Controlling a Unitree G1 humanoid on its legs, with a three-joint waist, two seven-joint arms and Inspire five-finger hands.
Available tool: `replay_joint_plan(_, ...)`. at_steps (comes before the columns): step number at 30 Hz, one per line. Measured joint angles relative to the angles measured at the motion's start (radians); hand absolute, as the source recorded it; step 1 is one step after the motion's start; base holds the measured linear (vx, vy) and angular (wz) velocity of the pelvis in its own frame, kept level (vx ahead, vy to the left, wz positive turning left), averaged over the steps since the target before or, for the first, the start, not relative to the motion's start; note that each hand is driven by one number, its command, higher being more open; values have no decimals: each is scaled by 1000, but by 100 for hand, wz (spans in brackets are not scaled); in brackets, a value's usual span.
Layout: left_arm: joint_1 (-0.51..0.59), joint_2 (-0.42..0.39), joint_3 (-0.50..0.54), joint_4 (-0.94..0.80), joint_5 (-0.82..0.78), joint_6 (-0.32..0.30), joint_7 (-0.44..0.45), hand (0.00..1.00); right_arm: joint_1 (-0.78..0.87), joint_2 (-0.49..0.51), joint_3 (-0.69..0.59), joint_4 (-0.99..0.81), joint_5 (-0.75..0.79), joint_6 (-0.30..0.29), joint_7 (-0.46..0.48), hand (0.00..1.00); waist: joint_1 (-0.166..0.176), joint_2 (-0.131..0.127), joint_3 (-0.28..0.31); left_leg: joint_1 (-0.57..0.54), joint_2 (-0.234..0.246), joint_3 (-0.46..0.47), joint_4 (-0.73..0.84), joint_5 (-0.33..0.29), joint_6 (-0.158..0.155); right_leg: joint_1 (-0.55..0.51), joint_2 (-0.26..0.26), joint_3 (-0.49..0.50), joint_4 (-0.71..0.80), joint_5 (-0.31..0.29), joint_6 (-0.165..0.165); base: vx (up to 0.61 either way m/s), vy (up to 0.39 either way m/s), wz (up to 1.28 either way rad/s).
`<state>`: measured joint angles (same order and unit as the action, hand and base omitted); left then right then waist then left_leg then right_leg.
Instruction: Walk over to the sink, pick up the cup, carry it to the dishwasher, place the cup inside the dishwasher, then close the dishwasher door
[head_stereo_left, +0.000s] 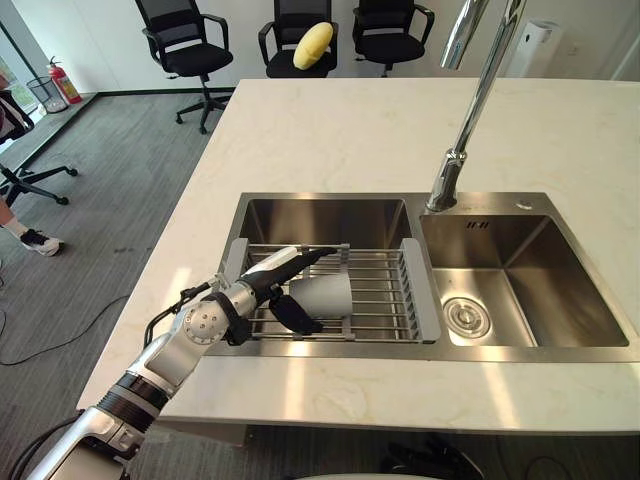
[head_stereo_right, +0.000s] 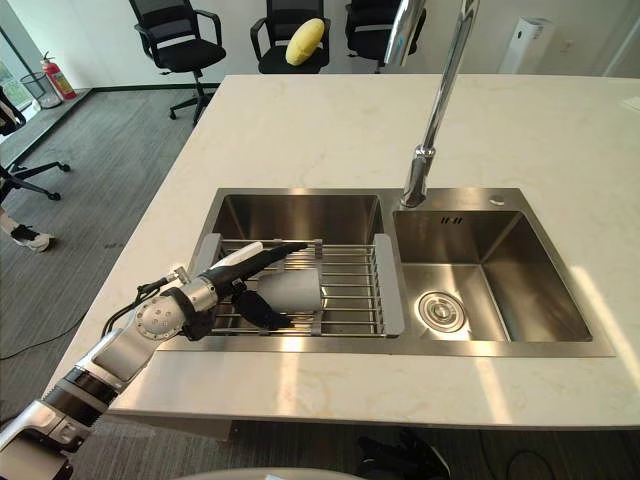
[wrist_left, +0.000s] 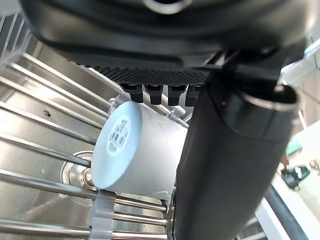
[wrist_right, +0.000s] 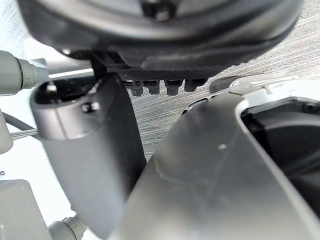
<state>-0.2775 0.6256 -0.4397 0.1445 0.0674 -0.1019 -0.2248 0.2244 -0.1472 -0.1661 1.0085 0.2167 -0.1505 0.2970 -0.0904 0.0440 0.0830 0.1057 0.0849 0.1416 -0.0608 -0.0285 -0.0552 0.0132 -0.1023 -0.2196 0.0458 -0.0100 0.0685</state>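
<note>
Left hand (head_stereo_left: 265, 280) open over cup (head_stereo_left: 328, 292) on sink rack (head_stereo_left: 385, 285), cup under straight fingers, thumb beside; pick-up step; next close fingers, lift; right hand (wrist_right: 165, 40) idle

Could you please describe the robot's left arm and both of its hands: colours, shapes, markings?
The left arm is silver-grey, made of rounded segments with black rings and a round bolted joint. The left robot hand is dark, with a pale cover on its back. The right robot hand is dark too, with a thick grey thumb.
</note>
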Motion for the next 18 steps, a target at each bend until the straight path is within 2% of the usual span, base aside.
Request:
replay_joint_plan(7,38,-96,2,63,46,-8,108,100,-18,-11,47,-5,19,17,-24,100,-9,-3,6,24,6,64,0,-17,-4,-16,17,76,1,3,-1,18,3,-28)
replay_joint_plan(13,35,-124,2,71,143,-3,157,100,-18,-10,65,-23,36,33,-37,100,-30,-9,9,38,2,86,6,-23,-1,-16,15,104,7,3,-1,-2,7,-14)
replay_joint_plan(14,30,-131,1,72,186,13,161,0,-18,-10,64,-25,38,37,-38,100,-32,-10,9,38,2,87,14,-27,-1,-15,14,106,9,4,-1,-36,2,-3)
replay_joint_plan(18,9,-148,-1,92,228,55,185,0,-17,-9,64,-25,38,37,-38,100,-33,-10,9,37,4,87,17,-28,-1,-15,15,106,9,6,-1,-56,-10,0)
